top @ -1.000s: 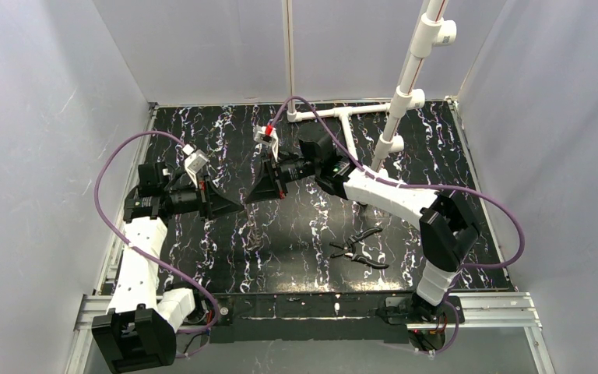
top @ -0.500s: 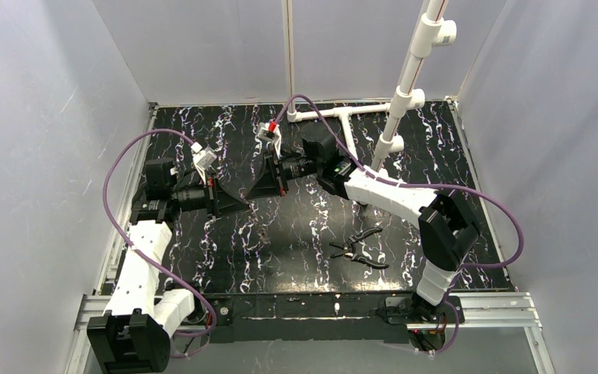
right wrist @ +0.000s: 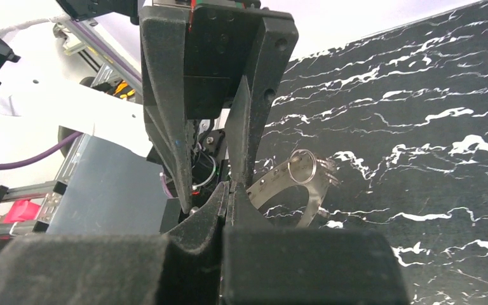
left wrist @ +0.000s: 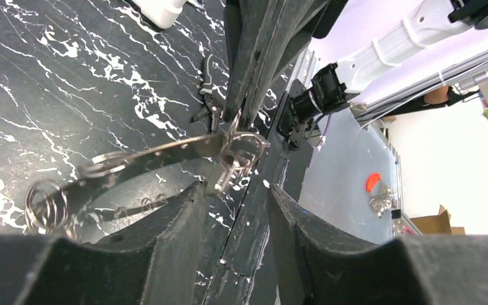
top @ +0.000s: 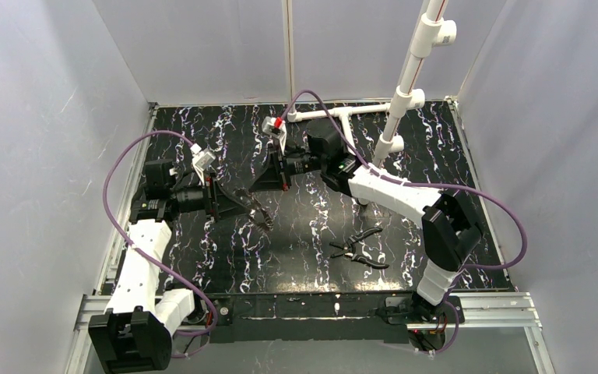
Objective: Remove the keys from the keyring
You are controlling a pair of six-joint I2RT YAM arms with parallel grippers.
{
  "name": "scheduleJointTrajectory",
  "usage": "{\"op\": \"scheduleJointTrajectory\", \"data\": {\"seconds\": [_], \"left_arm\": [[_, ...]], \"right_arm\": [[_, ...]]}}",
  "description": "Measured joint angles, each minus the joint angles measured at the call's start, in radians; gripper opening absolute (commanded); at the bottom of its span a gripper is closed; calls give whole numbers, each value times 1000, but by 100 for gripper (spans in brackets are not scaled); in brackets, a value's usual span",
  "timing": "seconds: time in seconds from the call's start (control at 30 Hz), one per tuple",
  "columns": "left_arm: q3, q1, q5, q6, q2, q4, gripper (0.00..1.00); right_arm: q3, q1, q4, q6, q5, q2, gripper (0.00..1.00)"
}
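Observation:
The keyring (left wrist: 165, 152) is a curved silvery band carrying small wire rings (left wrist: 43, 204) and a key-like piece (left wrist: 230, 170). It also shows in the right wrist view (right wrist: 286, 181) and the top view (top: 255, 209). My right gripper (right wrist: 229, 189) is shut on one end of the band and holds it above the table. In the left wrist view it comes down from the top (left wrist: 238, 130). My left gripper (left wrist: 235, 190) is open, its fingers (right wrist: 165, 127) apart on either side of the right fingers. The key-like piece hangs just off its left fingertip.
Black-handled pliers (top: 358, 249) lie on the black marbled table right of centre; they also show in the left wrist view (left wrist: 208, 89). A white pipe stand (top: 401, 101) rises at the back right. Grey walls enclose the table.
My left arm has moved in toward the centre and my right gripper has shifted slightly right. The band now shows hanging from my right gripper.

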Motion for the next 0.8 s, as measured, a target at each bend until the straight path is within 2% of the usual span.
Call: {"op": "scheduleJointTrajectory", "data": {"seconds": [0.13, 0.23, 0.4, 0.57, 0.8], "left_arm": [[11, 28, 23, -11, 0, -5, 39], [18, 56, 34, -89, -1, 56, 38], [-16, 69, 31, -356, -10, 351, 32], [-30, 70, 19, -522, -11, 516, 28], [-34, 70, 6, -683, -19, 626, 41]], "right_arm": [[0, -11, 37, 21, 8, -11, 1], [-10, -13, 91, 56, 19, -14, 1], [-61, -14, 214, 161, 40, -15, 1], [-98, -18, 327, 267, 72, -15, 1], [-125, -19, 475, 396, 117, -15, 1]]}}
